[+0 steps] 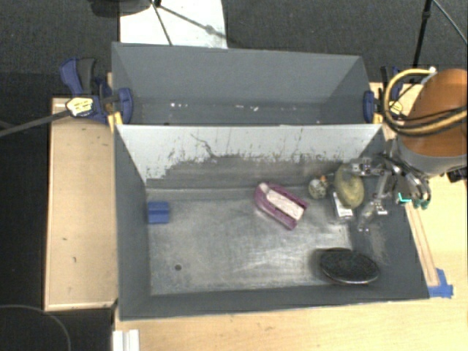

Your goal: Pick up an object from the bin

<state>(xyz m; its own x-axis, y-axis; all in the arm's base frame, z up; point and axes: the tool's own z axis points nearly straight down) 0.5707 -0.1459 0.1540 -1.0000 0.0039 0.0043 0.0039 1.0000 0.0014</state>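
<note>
A grey metal bin (131, 218) seen from above, with a few loose things on its scuffed floor. The robot arm comes in over the right edge, its wrist under an orange cover (442, 115) with looped cables. The tool (363, 205) hangs low by the right wall, toward the far right corner. Its metal parts run together against the grey floor, so whether it is open or closed cannot be told.

Just beside the tool, on its left, is an olive-green rounded lump (351, 187). Whether the tool touches it is unclear. A small grey ball (317, 189) lies left of the lump, and a white scrap (341, 210), partly hidden by the tool, lies just below it.

Near the middle, a purple packet (280, 205) lies tilted; its white label is too small to read. A flat black disc (349, 266) sits near the front right corner. A small blue block (158, 212) lies against the left wall.
</note>
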